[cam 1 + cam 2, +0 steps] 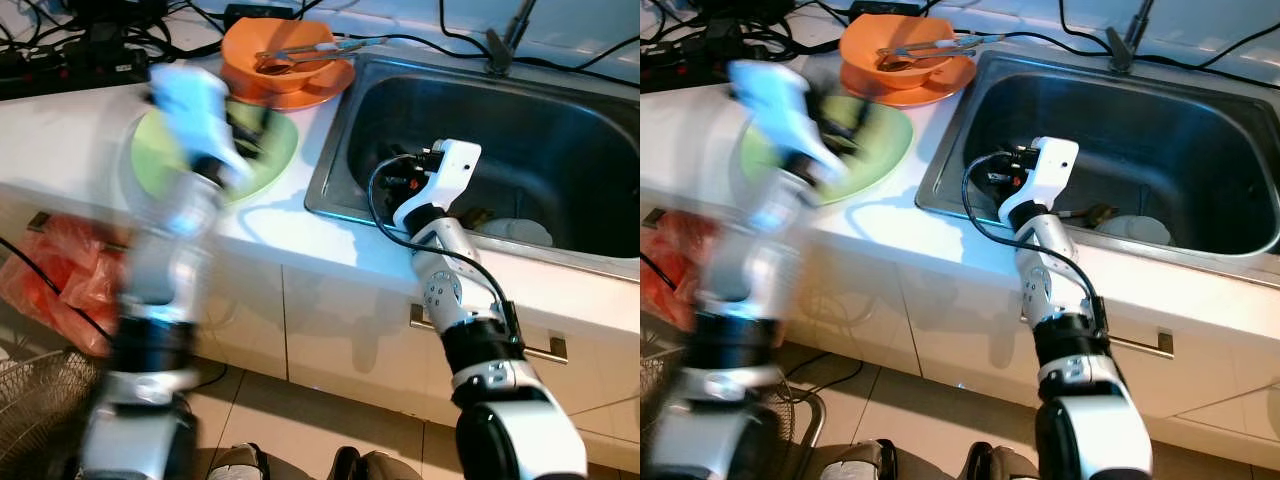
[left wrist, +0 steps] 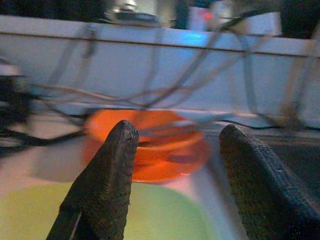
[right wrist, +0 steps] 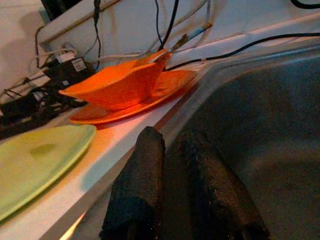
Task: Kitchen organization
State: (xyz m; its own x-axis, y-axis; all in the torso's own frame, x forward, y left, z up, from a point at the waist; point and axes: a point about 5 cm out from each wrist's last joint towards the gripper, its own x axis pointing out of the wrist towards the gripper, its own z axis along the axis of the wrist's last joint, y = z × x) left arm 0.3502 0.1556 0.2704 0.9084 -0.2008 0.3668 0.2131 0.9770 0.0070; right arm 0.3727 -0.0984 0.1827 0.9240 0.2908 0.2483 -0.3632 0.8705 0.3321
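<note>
L gripper (image 2: pixel 175 165) – fingers wide apart, empty, over green plate (image 2: pixel 100 215); orange bowl (image 2: pixel 150 137) just beyond. R gripper (image 3: pixel 175 185) – fingers together, empty, inside sink (image 1: pixel 520 130).

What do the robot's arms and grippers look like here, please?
Both arms are silver with black joint bands. The right arm ends in a white wrist housing with a looping black cable. Each gripper, left and right, has two long black, textured fingers.

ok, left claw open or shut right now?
Open. In the left wrist view the left claw has its two black fingers spread wide, nothing between them, orange bowl visible through the gap.
</note>
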